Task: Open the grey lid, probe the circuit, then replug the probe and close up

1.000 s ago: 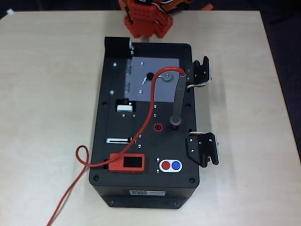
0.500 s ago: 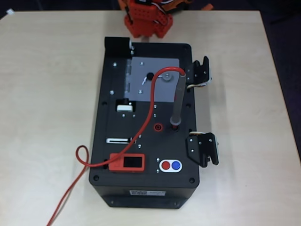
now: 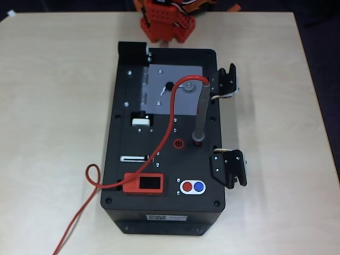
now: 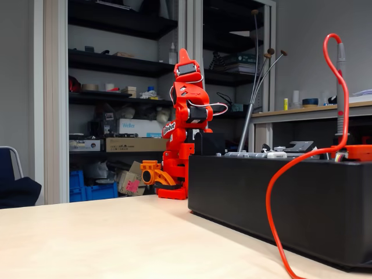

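Probe [image 3: 200,114] upright in black box [image 3: 159,212] socket, well apart from jaws; jaws' state unclear.

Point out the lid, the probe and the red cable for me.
lid [image 3: 159,103]: overhead view, bare plate left of the cable.
probe [image 3: 201,114]: overhead view, mid-shaft.
red cable [image 3: 169,130]: overhead view, stretch crossing the box top.

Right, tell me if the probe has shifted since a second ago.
No. The probe stands plugged in at the same spot beside the red socket, over the grey lid.
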`<move>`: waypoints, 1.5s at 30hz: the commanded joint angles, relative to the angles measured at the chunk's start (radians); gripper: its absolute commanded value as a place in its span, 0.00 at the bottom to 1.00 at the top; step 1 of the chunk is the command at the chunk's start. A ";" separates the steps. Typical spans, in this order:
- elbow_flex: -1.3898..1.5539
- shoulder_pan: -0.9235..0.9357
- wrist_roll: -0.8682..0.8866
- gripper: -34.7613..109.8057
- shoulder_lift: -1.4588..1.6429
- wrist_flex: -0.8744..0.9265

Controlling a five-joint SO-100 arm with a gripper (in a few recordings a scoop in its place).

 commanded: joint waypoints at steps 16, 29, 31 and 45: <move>0.005 -0.210 0.005 0.24 0.008 -0.014; 0.005 -0.265 0.000 0.24 0.008 -0.014; 0.005 -0.284 0.000 0.24 0.008 -0.014; 0.005 -0.334 0.000 0.24 0.008 -0.014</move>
